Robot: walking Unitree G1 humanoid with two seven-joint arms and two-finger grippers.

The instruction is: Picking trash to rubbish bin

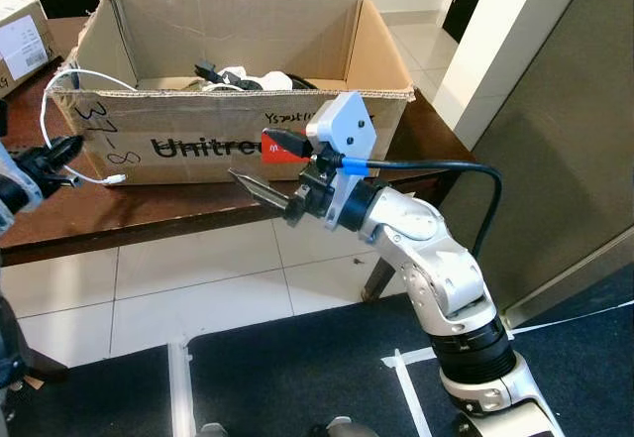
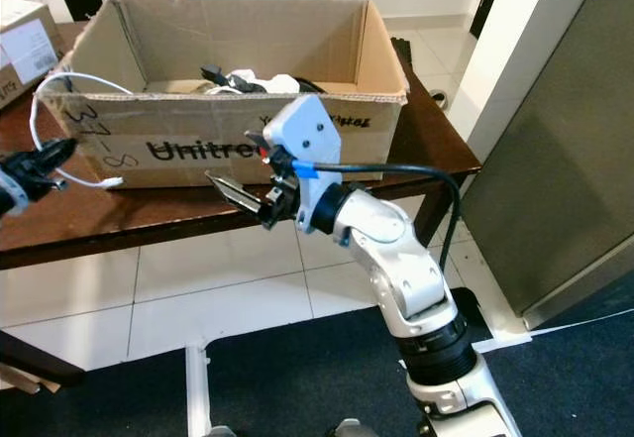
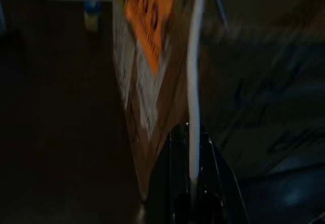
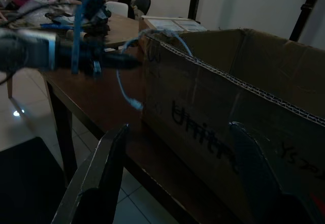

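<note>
A white cable (image 1: pixel 94 75) loops over the left front corner of the big open cardboard box (image 1: pixel 198 145) marked "Unitree", which stands on a dark wooden table (image 1: pixel 149 214). Its plug end hangs against the box front. My left gripper (image 1: pixel 65 147) is at the box's left corner, shut on this cable (image 3: pixel 193 82). My right gripper (image 1: pixel 267 164) hovers open in front of the box's front wall, with nothing between its fingers (image 4: pixel 101 168). Black and white bits of trash (image 1: pixel 243 78) lie inside the box.
A smaller cardboard box (image 1: pixel 20 41) sits at the table's back left. A tall grey cabinet (image 1: pixel 575 160) stands at the right. Below the table edge are white floor tiles and a dark mat (image 1: pixel 297 368).
</note>
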